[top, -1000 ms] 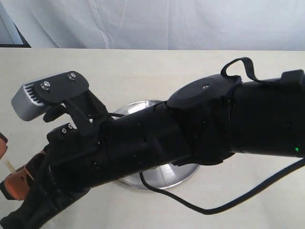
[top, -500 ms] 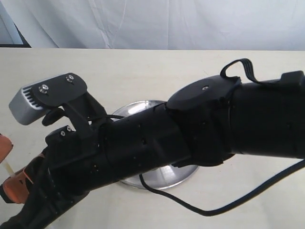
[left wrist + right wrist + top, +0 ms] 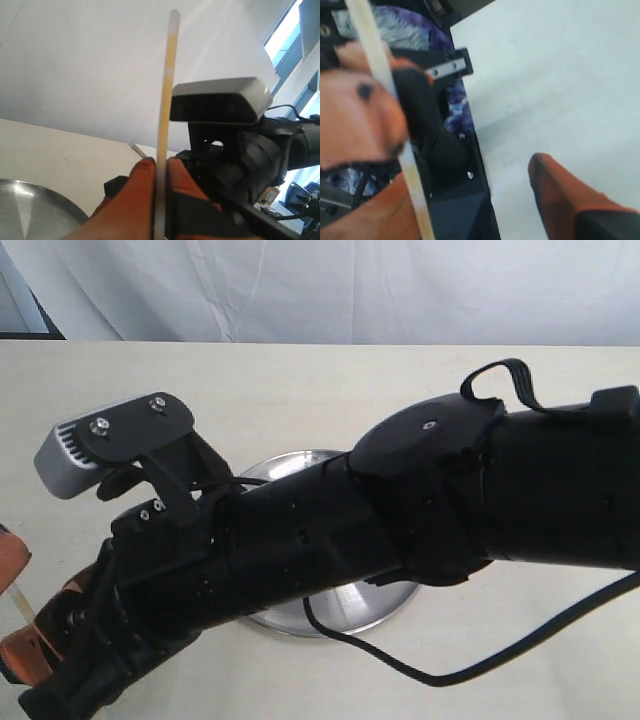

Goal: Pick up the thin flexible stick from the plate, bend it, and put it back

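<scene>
1 stick (image 3: 167, 90) clamped tight in left tool (image 3: 159, 162), 8 o'clock of 1 plate (image 3: 345, 612); right tool (image 3: 470, 172) wide open; bench (image 3: 300, 390) open twd 12.

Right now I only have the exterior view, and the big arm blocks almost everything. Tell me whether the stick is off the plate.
Observer: Yes, it is off the plate. The left hand is shut on the thin flexible stick and holds it upright.
Operator: Report its shape.
Observer: It is straight in the left wrist view, with no bend yet.
Operator: Now check the right hand.
Observer: The right hand is open. One finger sits well clear of the stick.
</scene>
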You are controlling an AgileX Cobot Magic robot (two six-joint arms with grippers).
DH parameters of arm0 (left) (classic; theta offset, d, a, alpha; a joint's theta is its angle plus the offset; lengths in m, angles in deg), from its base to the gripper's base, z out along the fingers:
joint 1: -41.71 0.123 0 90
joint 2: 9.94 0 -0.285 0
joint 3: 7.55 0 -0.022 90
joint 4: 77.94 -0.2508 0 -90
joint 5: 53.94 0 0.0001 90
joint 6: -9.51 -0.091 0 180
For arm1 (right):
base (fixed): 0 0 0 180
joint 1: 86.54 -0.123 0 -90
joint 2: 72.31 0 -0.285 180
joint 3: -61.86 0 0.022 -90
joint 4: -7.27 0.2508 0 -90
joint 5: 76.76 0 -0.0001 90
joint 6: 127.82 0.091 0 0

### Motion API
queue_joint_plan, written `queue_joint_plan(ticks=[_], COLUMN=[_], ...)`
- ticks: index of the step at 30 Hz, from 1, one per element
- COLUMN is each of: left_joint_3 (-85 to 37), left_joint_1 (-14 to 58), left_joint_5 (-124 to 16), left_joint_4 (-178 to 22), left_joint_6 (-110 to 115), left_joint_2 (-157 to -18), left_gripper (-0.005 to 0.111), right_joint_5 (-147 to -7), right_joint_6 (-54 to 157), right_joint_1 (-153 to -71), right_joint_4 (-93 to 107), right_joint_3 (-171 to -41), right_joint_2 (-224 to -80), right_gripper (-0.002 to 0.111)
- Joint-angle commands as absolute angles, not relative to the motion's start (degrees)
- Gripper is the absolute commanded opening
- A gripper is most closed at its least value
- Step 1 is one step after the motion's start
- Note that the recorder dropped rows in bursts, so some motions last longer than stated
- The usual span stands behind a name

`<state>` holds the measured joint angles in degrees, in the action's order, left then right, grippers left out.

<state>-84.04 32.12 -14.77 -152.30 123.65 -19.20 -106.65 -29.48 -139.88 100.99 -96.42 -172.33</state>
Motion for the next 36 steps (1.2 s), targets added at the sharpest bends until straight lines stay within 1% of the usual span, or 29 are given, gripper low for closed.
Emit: queue_joint_plan(ticks=[1,3,4,6,8,9,16,29,36], left_joint_3=[-84.2,-84.2,-84.2,-84.2,-84.2,-84.2,-84.2,-84.2,-84.2], left_joint_1=[31.9,31.9,31.9,31.9,31.9,31.9,31.9,31.9,31.9], left_joint_5=[-15.0,-15.0,-15.0,-15.4,-15.5,-15.5,-15.5,-16.6,-16.6], left_joint_4=[-147.5,-146.9,-146.9,-146.9,-147.3,-147.7,-156.1,-162.1,-169.2], left_joint_6=[122.4,122.1,121.3,121.1,120.9,120.5,119.8,119.9,120.9], left_joint_2=[-19.2,-19.2,-19.2,-19.2,-19.2,-19.2,-19.2,-19.2,-19.2], left_gripper=[0.000,0.000,0.000,0.000,0.000,0.000,0.000,0.000,0.000], right_joint_5=[-106.5,-106.5,-106.7,-107.9,-109.6,-110.6,-120.1,-119.9,-119.9], right_joint_6=[-26.5,-26.5,-26.5,-26.5,-26.5,-26.1,-26.2,-26.2,-27.1], right_joint_1=[-139.7,-139.7,-139.7,-139.7,-139.7,-139.7,-139.7,-139.7,-139.7], right_joint_4=[95.8,95.8,95.8,95.8,95.7,95.7,95.7,97.7,100.0], right_joint_3=[-96.6,-96.6,-96.6,-96.6,-96.6,-96.6,-96.6,-96.6,-96.6], right_joint_2=[-172.5,-172.5,-172.5,-172.5,-172.5,-172.5,-172.2,-171.7,-171.7], right_gripper=[0.058,0.054,0.049,0.029,0.005,0.000,0.000,0.000,0.000])
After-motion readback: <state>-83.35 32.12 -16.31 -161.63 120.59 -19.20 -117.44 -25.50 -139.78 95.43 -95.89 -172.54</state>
